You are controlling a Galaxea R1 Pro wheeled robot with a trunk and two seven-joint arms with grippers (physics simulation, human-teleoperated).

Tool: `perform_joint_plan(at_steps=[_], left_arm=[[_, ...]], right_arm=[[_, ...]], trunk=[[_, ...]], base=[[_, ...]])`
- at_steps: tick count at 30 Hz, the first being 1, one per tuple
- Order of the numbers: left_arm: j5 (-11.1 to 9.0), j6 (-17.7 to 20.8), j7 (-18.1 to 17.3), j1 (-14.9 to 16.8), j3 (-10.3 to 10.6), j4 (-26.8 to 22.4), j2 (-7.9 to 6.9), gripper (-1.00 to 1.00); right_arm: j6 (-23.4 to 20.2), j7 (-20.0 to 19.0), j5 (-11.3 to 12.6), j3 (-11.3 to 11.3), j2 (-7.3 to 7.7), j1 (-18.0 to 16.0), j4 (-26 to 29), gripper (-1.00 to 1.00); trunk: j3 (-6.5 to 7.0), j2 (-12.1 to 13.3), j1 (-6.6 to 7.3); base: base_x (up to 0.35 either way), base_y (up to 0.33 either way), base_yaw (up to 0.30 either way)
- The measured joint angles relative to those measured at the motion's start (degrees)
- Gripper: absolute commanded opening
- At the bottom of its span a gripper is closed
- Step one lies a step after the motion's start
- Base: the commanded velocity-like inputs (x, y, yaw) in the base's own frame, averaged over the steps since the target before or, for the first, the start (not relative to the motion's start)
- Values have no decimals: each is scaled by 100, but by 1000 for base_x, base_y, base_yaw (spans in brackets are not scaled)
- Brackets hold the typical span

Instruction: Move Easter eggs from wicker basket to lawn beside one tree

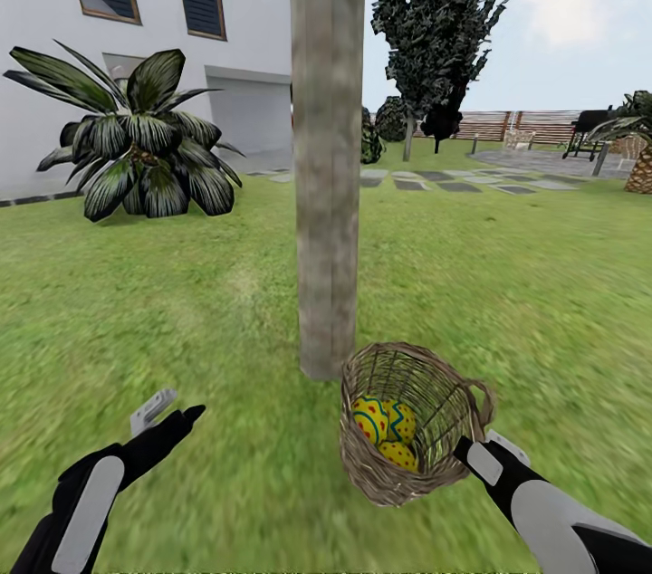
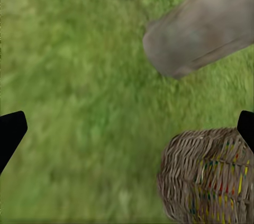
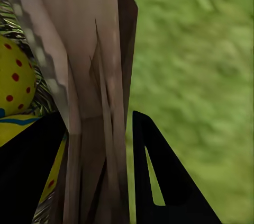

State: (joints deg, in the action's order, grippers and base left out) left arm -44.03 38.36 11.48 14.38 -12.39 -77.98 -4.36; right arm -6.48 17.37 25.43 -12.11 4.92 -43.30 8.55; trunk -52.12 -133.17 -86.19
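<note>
The wicker basket (image 1: 433, 476) is tipped with its mouth toward me, right beside the base of the tree (image 1: 326, 194). Three yellow Easter eggs (image 1: 369, 418) with blue zigzags and red dots lie inside it. My right gripper (image 1: 478, 447) is shut on the basket's rim at its right side. In the right wrist view the woven rim (image 3: 90, 75) stands between the black fingers, with an egg (image 3: 13, 81) behind it. My left gripper (image 1: 167, 416) is open over bare lawn (image 1: 181, 311), left of the trunk. The left wrist view looks down on the basket (image 2: 201, 171) and the trunk (image 2: 201, 28).
A broad-leaved dark bush (image 1: 140, 144) grows at the left in front of the white house (image 1: 36, 85). A dark conifer (image 1: 435, 22), stepping stones (image 1: 453, 180), a fence (image 1: 507, 123) and a palm (image 1: 639, 167) stand far back. Open grass spreads on all sides of the trunk.
</note>
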Motion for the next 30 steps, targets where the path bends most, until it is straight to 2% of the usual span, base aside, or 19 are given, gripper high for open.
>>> perform_joint_plan(at_steps=[25,28,29,30], left_arm=[[-3,1,9,0,10,7,32,100],[-9,0,8,0,9,32,32,100],[-41,32,-24,1,-22,65,51,100],[-77,63,-54,1,11,33,83,100]], right_arm=[[-18,9,9,-5,-6,0,-6,-100],[-39,28,60,7,-5,-13,39,-100],[-19,52,-20,-33,-38,-6,27,-100],[-36,82,-61,69,-69,-12,38,-100]], trunk=[[-449,-1003,-549],[-513,-1012,-553],[-512,-1007,-553],[-512,-1007,-553]], base=[[0,0,0],[0,0,0],[0,0,0],[0,0,0]])
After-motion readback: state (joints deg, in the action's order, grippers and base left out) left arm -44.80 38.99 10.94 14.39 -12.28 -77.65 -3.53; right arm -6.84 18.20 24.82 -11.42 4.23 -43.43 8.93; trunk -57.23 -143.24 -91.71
